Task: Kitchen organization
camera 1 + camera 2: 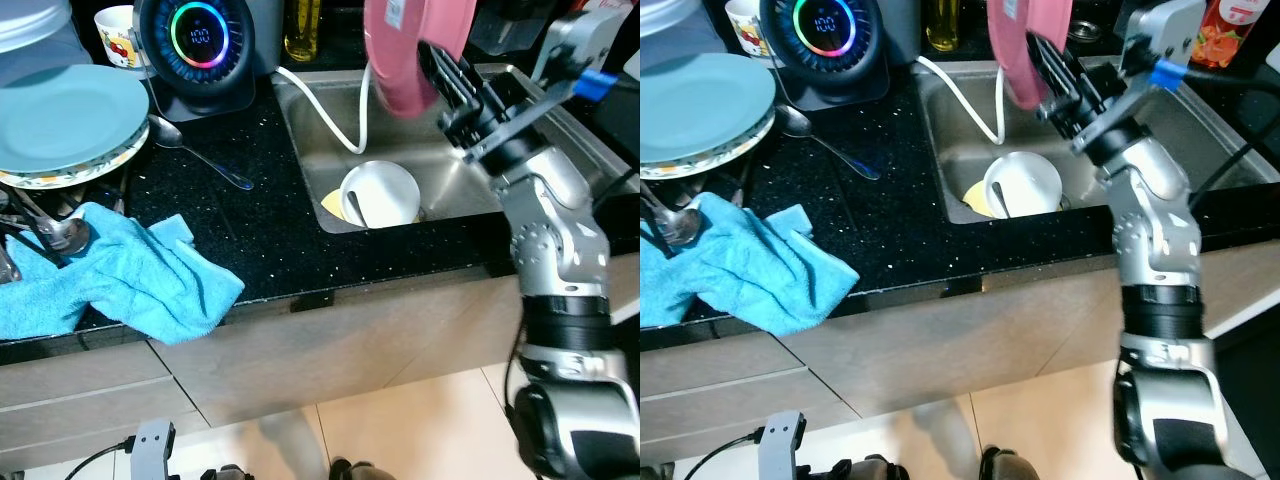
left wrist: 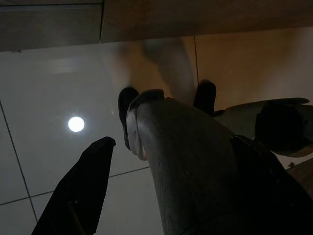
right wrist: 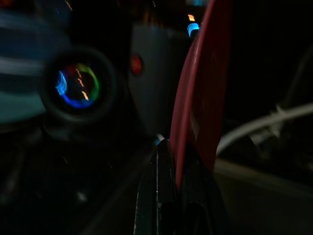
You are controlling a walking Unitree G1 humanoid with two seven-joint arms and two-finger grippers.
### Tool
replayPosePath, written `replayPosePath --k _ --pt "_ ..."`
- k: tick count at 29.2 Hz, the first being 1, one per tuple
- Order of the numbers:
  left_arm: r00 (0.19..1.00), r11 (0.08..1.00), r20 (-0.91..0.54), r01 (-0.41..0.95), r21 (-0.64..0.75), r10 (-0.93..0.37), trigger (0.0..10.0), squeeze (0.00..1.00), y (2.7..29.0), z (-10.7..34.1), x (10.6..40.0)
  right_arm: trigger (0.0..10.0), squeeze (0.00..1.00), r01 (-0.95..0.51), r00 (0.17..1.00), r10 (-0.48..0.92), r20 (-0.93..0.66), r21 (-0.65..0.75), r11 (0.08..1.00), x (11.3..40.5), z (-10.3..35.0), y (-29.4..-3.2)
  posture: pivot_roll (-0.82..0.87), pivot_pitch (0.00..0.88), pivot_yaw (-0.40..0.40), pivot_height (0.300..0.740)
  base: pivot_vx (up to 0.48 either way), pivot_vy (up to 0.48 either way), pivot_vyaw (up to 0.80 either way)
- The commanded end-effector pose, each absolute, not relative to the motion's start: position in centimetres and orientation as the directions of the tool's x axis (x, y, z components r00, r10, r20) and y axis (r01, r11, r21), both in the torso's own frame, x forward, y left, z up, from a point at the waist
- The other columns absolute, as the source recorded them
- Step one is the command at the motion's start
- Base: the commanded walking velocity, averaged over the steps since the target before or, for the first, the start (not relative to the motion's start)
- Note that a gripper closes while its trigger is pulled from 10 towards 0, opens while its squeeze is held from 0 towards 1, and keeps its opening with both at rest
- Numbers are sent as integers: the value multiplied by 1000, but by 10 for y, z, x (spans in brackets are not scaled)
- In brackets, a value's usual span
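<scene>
Gripping smooth round pink plate (image 1: 412, 50), right end effector (image 1: 440, 62) above steel sink (image 1: 470, 180).

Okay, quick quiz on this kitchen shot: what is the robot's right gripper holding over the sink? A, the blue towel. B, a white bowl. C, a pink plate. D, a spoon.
C: the right gripper is shut on the edge of the pink plate, raised above the sink, while the white bowl sits down in the basin.
</scene>
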State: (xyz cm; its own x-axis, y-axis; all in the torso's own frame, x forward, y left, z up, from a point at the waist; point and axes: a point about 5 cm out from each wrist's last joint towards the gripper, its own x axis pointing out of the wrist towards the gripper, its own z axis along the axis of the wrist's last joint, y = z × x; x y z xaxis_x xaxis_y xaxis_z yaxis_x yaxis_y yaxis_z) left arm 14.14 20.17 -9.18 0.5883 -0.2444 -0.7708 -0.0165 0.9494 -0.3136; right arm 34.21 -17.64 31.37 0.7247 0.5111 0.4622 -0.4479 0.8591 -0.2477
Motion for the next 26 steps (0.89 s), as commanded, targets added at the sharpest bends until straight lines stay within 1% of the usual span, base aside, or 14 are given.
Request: replayPosePath --k 1,4,7,9,10,11,15,19,21,22,23,24,25,26 --pt "511 941 -814 -25 -337 -278 10000 0 191 -101 121 10000 0 -414 758 495 426 -273 869 343 311 -181 104 132 -21 740 0 0 0" --pt "511 941 -814 -24 -337 -278 10000 0 191 -101 121 10000 0 -401 793 484 371 -281 872 344 305 -184 102 132 -19 740 0 0 0" --pt "509 942 -814 -18 -336 -280 10000 0 191 -101 122 10000 20 -293 886 409 219 -417 860 352 283 -191 94 130 -17 740 0 0 0" --pt "509 942 -814 -18 -336 -281 10000 0 191 -101 122 10000 20 -285 891 402 211 -431 856 352 281 -190 94 130 -17 740 0 0 0" --pt "508 942 -814 -16 -335 -281 10000 0 191 -101 123 10000 914 -276 894 393 215 -426 862 353 280 -190 93 128 -14 740 0 0 0" --pt "507 942 -814 -15 -335 -282 10000 0 191 -101 123 10000 1000 -271 895 387 220 -420 866 353 279 -189 93 128 -14 740 0 0 0" --pt "504 942 -815 -9 -335 -284 10000 0 190 -101 124 10000 1000 -210 917 330 222 -434 876 356 276 -187 95 122 -18 740 0 0 0" --pt "504 943 -815 -6 -334 -285 10000 0 190 -101 125 10000 1000 -210 917 331 223 -434 876 357 274 -182 95 120 -21 740 0 0 0" --pt "506 942 -814 -4 -334 -287 10000 0 189 -100 125 10000 1000 -255 887 378 267 -401 880 353 277 -173 97 119 -23 740 0 0 0" --pt "507 942 -813 -3 -335 -287 10000 0 189 -100 126 10000 1000 -339 834 453 316 -354 872 346 282 -161 98 118 -24 740 0 0 0" --pt "507 942 -813 -3 -335 -287 10000 0 189 -100 126 10000 1000 -358 821 468 326 -344 868 345 282 -158 98 118 -24 740 0 0 0" --pt "507 942 -813 -3 -335 -287 10000 0 189 -100 125 10000 745 -410 789 513 339 -332 849 341 283 -152 98 118 -24 740 0 0 0" --pt "507 942 -813 -3 -335 -288 10000 0 189 -100 125 10000 745 -444 766 542 346 -326 835 338 284 -148 98 118 -24 740 0 0 0" --pt "506 942 -813 -2 -335 -288 10000 0 189 -100 125 10000 63 -519 704 614 356 -332 788 330 284 -138 100 117 -27 740 0 0 0"
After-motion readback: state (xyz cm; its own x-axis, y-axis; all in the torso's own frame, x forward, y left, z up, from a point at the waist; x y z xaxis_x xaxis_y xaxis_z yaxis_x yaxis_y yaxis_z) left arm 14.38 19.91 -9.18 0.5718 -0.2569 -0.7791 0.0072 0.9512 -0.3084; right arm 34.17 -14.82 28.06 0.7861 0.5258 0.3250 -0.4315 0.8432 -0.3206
